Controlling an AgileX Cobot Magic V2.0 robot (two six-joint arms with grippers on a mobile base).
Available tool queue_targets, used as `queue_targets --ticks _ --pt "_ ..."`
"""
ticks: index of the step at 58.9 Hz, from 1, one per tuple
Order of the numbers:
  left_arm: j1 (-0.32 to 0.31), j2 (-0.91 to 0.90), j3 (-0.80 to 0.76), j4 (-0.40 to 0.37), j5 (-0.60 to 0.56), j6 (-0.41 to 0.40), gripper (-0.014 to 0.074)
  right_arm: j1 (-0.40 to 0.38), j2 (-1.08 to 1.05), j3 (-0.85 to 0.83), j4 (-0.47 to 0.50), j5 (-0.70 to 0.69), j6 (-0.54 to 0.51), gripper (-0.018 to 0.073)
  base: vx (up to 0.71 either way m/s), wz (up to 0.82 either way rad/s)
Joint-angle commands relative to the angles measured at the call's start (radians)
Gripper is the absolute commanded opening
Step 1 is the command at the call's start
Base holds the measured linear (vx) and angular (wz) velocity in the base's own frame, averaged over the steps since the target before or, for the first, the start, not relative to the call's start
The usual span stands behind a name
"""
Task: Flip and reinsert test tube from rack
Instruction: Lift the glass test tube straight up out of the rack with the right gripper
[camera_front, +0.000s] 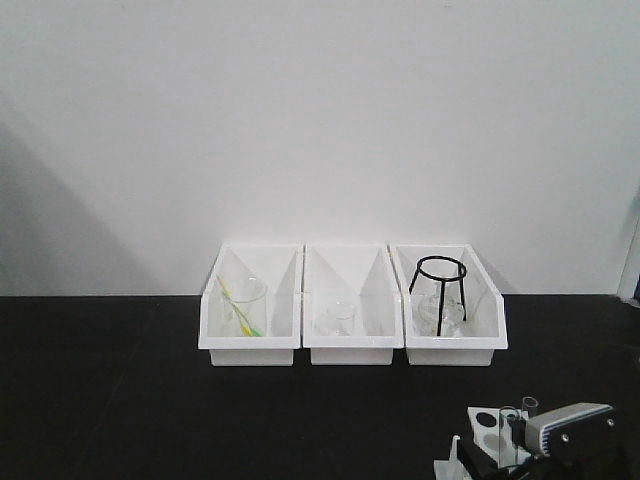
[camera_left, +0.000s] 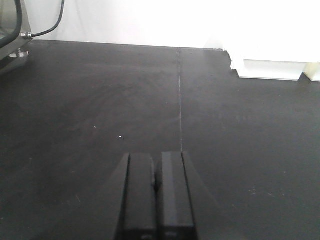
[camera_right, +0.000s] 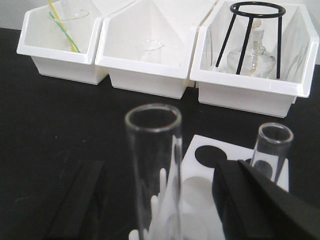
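Note:
The small white rack (camera_right: 235, 167) with round holes and short pegs (camera_right: 161, 197) stands on the black table at the front right, and it also shows in the front view (camera_front: 484, 428). A clear test tube (camera_right: 152, 160) stands upright, mouth up, by the pegs. A second tube (camera_right: 271, 147) stands in a hole at the rack's far right. My right gripper (camera_right: 160, 170) is open, with one finger on each side of the near tube and a gap on both sides. My left gripper (camera_left: 156, 161) is shut and empty, low over the bare table.
Three white open-front bins stand at the back. The left bin (camera_front: 250, 340) holds a beaker with a yellow-green straw, the middle bin (camera_front: 352, 345) a small glass, and the right bin (camera_front: 455, 345) a black tripod stand (camera_right: 252, 35) over a flask. A cable and metal fitting (camera_left: 22, 35) lie at the table's far left.

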Motion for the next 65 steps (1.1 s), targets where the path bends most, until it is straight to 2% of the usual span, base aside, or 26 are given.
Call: queue_targets --ticks 1,27,43,57,65 --pt "-0.007 -0.01 0.0 -0.004 -0.087 0.0 -0.0006 -0.001 -0.006 -0.038 -0.001 -0.087 -0.003 0.045 0.0 0.0" --pt "-0.007 -0.01 0.0 -0.004 -0.087 0.0 -0.0006 -0.001 -0.061 -0.037 -0.011 -0.149 -0.003 -0.0016 0.0 0.0" --pt "-0.007 -0.01 0.0 -0.004 -0.087 0.0 -0.0006 -0.001 -0.281 -0.045 -0.009 -0.08 0.019 -0.0013 0.0 0.0" --pt "-0.007 -0.01 0.0 -0.004 -0.087 0.0 -0.0006 0.001 -0.453 -0.22 -0.011 0.239 0.024 -0.0013 0.0 0.0" --pt "-0.007 -0.01 0.0 -0.004 -0.087 0.0 -0.0006 0.001 -0.49 -0.327 -0.016 0.377 0.022 -0.0012 0.0 0.0"
